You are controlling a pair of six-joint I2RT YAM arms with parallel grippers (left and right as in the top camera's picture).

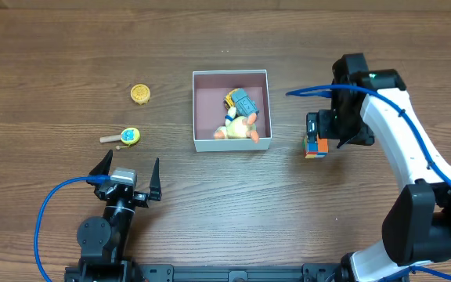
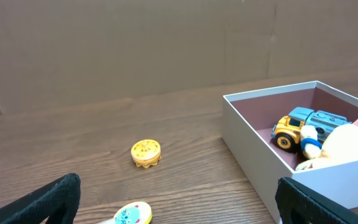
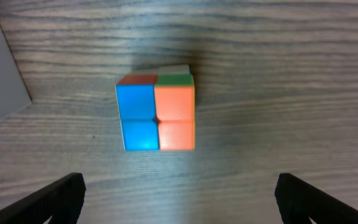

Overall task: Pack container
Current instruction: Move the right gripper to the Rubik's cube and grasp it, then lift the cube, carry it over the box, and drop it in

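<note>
The container [image 1: 203, 110], a square white-walled box with a pinkish-maroon inside, stands mid-table. It holds a blue and yellow toy truck [image 1: 242, 102] and a pale plush duck [image 1: 238, 128]. It also shows in the left wrist view [image 2: 253, 134]. A small colour cube [image 1: 315, 146] lies on the table right of the box; in the right wrist view [image 3: 156, 117] it shows blue and orange faces. My right gripper [image 3: 179, 202] is open, right above the cube and apart from it. My left gripper [image 1: 128, 174] is open and empty near the front edge.
A yellow gear-shaped disc [image 1: 139, 94] lies left of the box, also in the left wrist view [image 2: 145, 152]. A small spoon-like toy with a blue face [image 1: 127, 137] lies in front of it. A blue cable [image 1: 53, 211] trails by the left arm.
</note>
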